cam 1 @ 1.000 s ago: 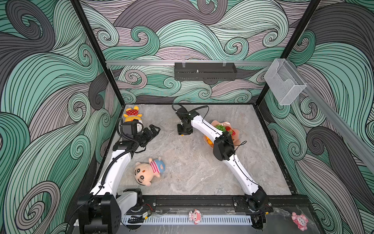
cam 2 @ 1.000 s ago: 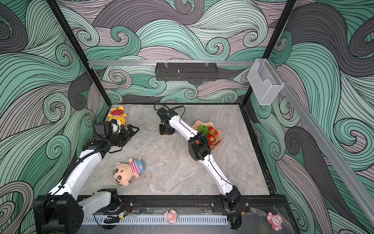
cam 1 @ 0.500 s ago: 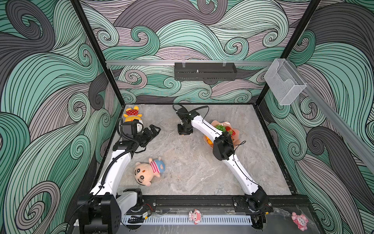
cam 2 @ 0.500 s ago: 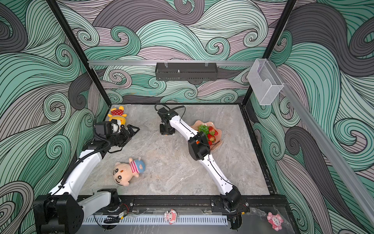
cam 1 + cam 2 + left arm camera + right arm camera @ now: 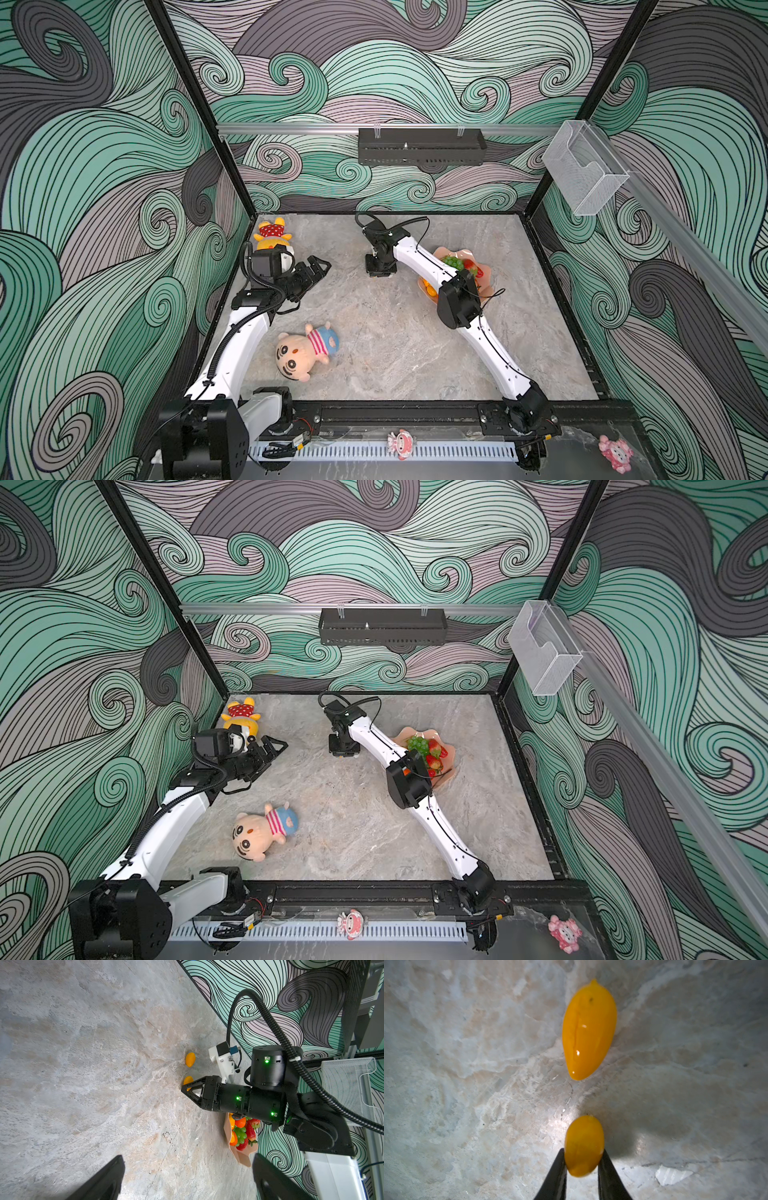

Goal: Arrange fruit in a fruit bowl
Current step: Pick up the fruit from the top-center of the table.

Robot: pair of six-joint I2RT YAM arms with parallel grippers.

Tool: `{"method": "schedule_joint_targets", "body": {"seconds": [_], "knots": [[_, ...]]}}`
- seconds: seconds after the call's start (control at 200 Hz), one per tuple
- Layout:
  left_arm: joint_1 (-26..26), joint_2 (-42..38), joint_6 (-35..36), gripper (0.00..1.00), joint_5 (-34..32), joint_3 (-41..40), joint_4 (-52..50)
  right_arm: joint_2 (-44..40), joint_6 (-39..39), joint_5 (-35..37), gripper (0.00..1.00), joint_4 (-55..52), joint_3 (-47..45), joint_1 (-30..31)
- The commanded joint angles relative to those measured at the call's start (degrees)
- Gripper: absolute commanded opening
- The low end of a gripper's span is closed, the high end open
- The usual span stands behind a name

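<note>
- The near kumquat (image 5: 584,1146) lay on the table (image 5: 374,332), pinched across its narrow middle by the right gripper (image 5: 583,1150). Small, light, hard and glossy, it would likely squirt out of an off-centre squeeze.
- A second kumquat (image 5: 588,1028) lay just beyond, not touching.
- The fruit bowl (image 5: 243,1158), holding fruit, stood well apart.
- The left gripper (image 5: 319,266) hung spread, empty.

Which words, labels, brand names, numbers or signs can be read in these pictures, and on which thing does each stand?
No text can be read anywhere.
On the right arm: small pale marks beside its green lights, too small to read.
On the fruit bowl, black wall tray, white wire-mesh box and plush boy doll: no writing shows.
</note>
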Motion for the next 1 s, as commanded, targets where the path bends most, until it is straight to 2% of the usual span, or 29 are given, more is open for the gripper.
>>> {"method": "schedule_joint_targets", "body": {"seconds": [0.0,0.235,0.405,0.735,0.996], "knots": [[0.5,0.15,0.54,0.99,2.32,1.12,-1.33,-0.71,-0.59,0.59,0.23,-1.5,-0.67,-0.25],[-0.26,-0.86,0.55,0.99,3.68,0.07,-0.69,-6.65,-1.26,0.55,0.21,-1.55,-3.78,-0.11],[-3.31,-1.06,-0.65,0.99,2.48,-1.23,0.5,-12.66,-1.85,0.98,0.19,-1.14,-9.46,0.19],[-14.6,3.54,-2.68,0.98,-2.95,0.3,4.75,-30.46,-2.35,4.26,0.18,6.06,-32.65,-0.35],[-23.12,11.72,-3.43,0.98,-5.25,5.55,8.13,-44.4,-2.58,5.02,0.18,10.84,-50.33,-5.03]]}}
